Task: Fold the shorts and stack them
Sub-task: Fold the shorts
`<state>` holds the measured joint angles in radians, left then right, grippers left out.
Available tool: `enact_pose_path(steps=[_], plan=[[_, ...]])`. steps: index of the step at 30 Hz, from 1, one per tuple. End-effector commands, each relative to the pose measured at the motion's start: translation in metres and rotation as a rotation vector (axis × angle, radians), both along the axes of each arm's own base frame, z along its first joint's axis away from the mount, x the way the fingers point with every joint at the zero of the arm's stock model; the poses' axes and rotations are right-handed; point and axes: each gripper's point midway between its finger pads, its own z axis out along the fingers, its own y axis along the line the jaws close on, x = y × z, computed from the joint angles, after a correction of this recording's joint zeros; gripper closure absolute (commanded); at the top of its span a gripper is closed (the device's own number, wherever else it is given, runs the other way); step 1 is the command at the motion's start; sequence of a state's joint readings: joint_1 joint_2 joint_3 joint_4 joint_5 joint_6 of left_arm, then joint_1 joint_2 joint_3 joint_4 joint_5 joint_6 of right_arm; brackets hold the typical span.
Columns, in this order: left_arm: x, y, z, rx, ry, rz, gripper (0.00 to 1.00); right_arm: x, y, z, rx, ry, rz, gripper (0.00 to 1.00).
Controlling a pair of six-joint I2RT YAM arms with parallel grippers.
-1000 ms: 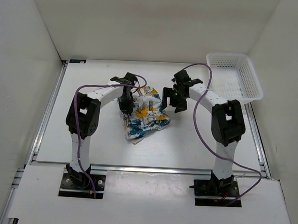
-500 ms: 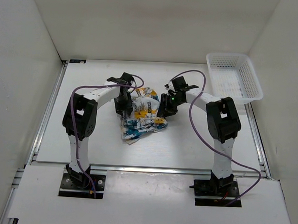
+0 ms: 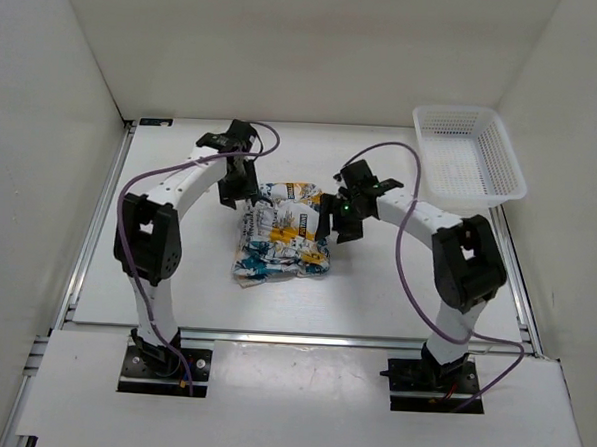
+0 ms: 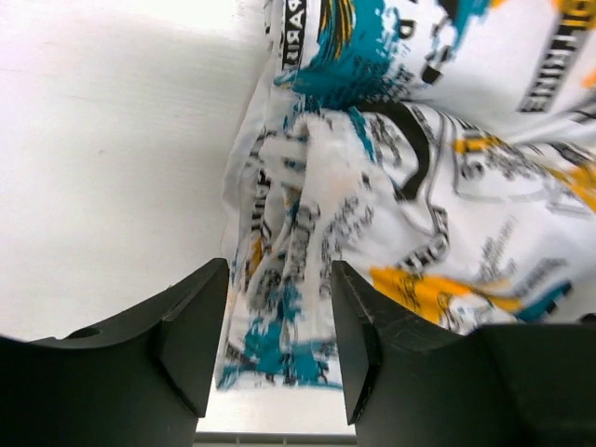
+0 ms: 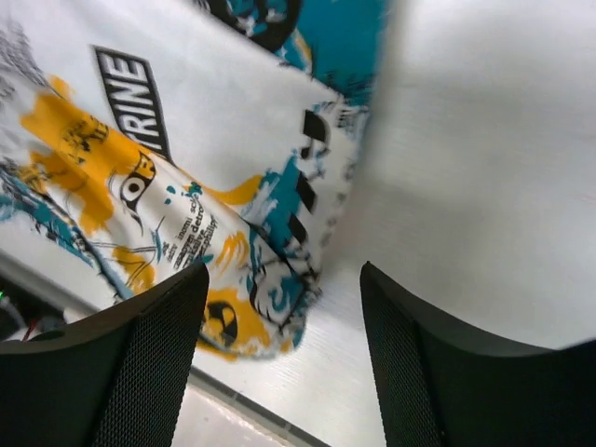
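The shorts [image 3: 278, 232], white with a teal, orange-yellow and black print, lie crumpled in a loose heap at the middle of the table. My left gripper [image 3: 231, 186] hangs at the heap's back left corner. In the left wrist view its jaws [image 4: 277, 349] stand open, and the shorts [image 4: 419, 168] spread beyond them, free of both fingers. My right gripper [image 3: 337, 222] sits at the heap's right edge. Its jaws [image 5: 284, 358] are open too, and a printed corner of the shorts [image 5: 140, 121] shows between the fingers without touching them.
A white plastic mesh basket [image 3: 457, 110] stands at the back right corner of the table [image 3: 175, 277]. White walls close in the back and both sides. Purple cables loop above each arm.
My left gripper has opened, let go of the shorts and moved back and to the left. The right gripper has come in to the heap's right edge. The heap has shifted slightly left.
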<state>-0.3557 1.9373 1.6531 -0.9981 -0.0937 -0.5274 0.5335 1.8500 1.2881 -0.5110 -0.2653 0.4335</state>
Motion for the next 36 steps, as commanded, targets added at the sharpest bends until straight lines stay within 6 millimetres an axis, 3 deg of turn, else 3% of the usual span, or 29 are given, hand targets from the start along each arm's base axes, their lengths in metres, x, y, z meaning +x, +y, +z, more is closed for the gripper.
enact_pose_path(steps=[1,3,4,5,6,7,8,9,14,18,20,22,23,26,27,28,30,31,32,34,36], plan=[[-0.011,0.006,0.062,-0.032,-0.116,-0.012,0.42,0.029,-0.028,0.059,-0.117,-0.211,-0.094,0.28],[-0.025,0.001,0.06,-0.066,-0.109,-0.026,0.57,0.034,-0.03,0.082,-0.136,-0.289,-0.106,0.36],[-0.03,0.0,0.057,-0.076,-0.102,-0.031,0.66,0.026,-0.024,0.084,-0.135,-0.288,-0.083,0.47],[-0.037,-0.006,0.051,-0.092,-0.086,-0.041,0.74,0.021,-0.017,0.085,-0.123,-0.284,-0.061,0.68],[-0.047,-0.013,0.037,-0.108,-0.057,-0.065,0.89,0.01,-0.004,0.085,-0.103,-0.276,-0.017,0.76],[-0.05,-0.013,0.029,-0.108,-0.044,-0.052,0.89,0.002,0.005,0.086,-0.082,-0.266,0.012,0.81],[-0.056,-0.018,0.022,-0.115,-0.029,-0.068,0.89,-0.004,0.016,0.073,-0.069,-0.225,0.049,0.88],[-0.066,-0.018,0.005,-0.125,0.022,-0.066,0.89,-0.012,0.028,0.07,-0.062,-0.215,0.085,0.9],[-0.065,-0.021,-0.037,-0.119,0.075,-0.067,0.89,-0.015,0.053,0.031,-0.049,-0.153,0.122,0.9],[-0.071,-0.018,-0.069,-0.087,0.148,-0.073,0.89,-0.024,0.046,-0.02,-0.11,-0.066,0.121,0.92],[-0.069,-0.017,-0.073,-0.073,0.143,-0.079,0.89,-0.028,0.043,-0.042,-0.134,-0.036,0.124,0.92],[-0.07,-0.016,-0.076,-0.066,0.152,-0.088,0.89,-0.027,0.041,-0.047,-0.148,-0.033,0.12,0.93],[-0.066,-0.018,-0.069,-0.075,0.13,-0.09,0.89,-0.028,0.035,-0.049,-0.178,-0.031,0.112,0.93],[-0.062,-0.019,-0.037,-0.093,0.071,-0.105,0.89,-0.008,0.035,0.01,-0.161,-0.166,0.067,0.88],[-0.061,-0.019,-0.026,-0.099,0.055,-0.106,0.85,-0.002,0.024,0.038,-0.188,-0.232,0.044,0.84],[-0.055,-0.019,-0.002,-0.105,-0.002,-0.116,0.81,0.007,0.025,0.066,-0.176,-0.292,0.019,0.73],[-0.059,-0.014,0.023,-0.092,-0.029,-0.12,0.74,0.01,0.01,0.109,-0.185,-0.381,-0.017,0.51],[-0.054,-0.014,0.042,-0.098,-0.074,-0.118,0.69,0.017,0.003,0.129,-0.186,-0.425,-0.052,0.27],[-0.059,-0.006,0.06,-0.074,-0.101,-0.115,0.57,0.018,-0.012,0.148,-0.21,-0.483,-0.098,0.18],[-0.057,0.002,0.094,-0.059,-0.183,-0.097,0.41,0.026,-0.04,0.164,-0.239,-0.512,-0.187,0.07],[-0.062,0.01,0.112,-0.043,-0.212,-0.085,0.37,0.024,-0.068,0.178,-0.269,-0.539,-0.267,0.02]])
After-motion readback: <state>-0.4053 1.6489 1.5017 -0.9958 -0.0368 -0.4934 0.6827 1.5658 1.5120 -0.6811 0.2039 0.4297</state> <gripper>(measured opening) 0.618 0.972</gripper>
